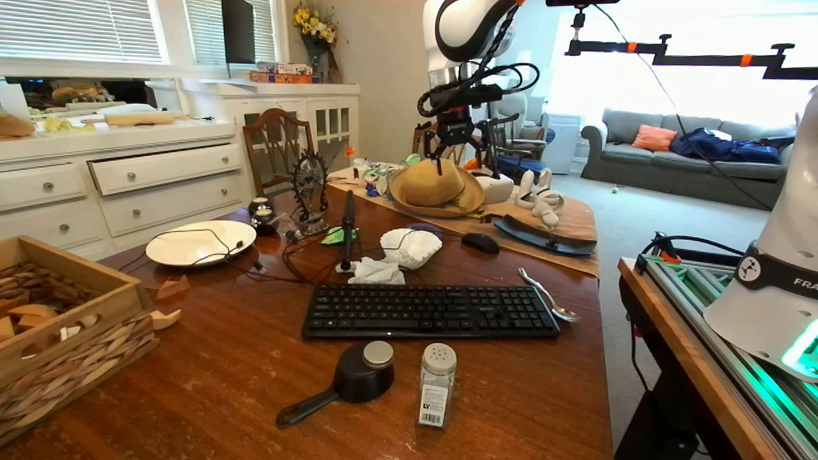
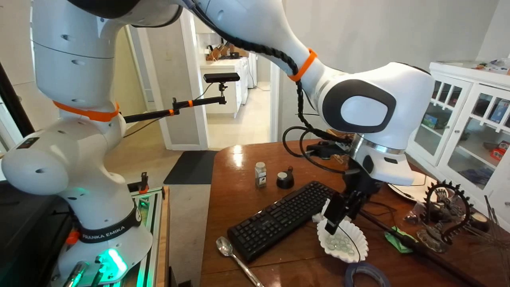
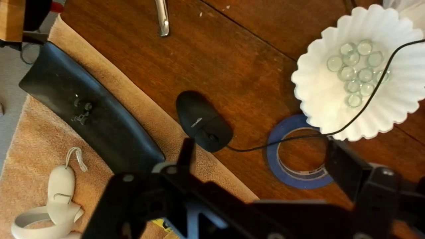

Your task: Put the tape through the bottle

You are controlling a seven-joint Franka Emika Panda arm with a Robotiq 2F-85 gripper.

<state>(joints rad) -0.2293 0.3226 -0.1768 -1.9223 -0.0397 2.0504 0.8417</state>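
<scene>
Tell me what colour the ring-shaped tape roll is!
The ring-shaped tape roll is blue, showing best in the wrist view.

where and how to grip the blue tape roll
Likely best: the band of the blue tape roll, on the stretch away from the white bowl, coming straight down. The roll lies flat with its hole facing up, so the open gripper could set one jaw inside, one outside. In the wrist view, the bowl hides part of the roll, and a black cable crosses it.

The Franka Emika Panda arm (image 2: 259, 20) stands on its green-lit base (image 2: 133, 247) and arches outward, bending down at the white wrist (image 2: 410, 99), below which the black Robotiq gripper (image 3: 266, 159) hangs with its two fingers (image 3: 347, 167) directed downward and spread well apart.
</scene>
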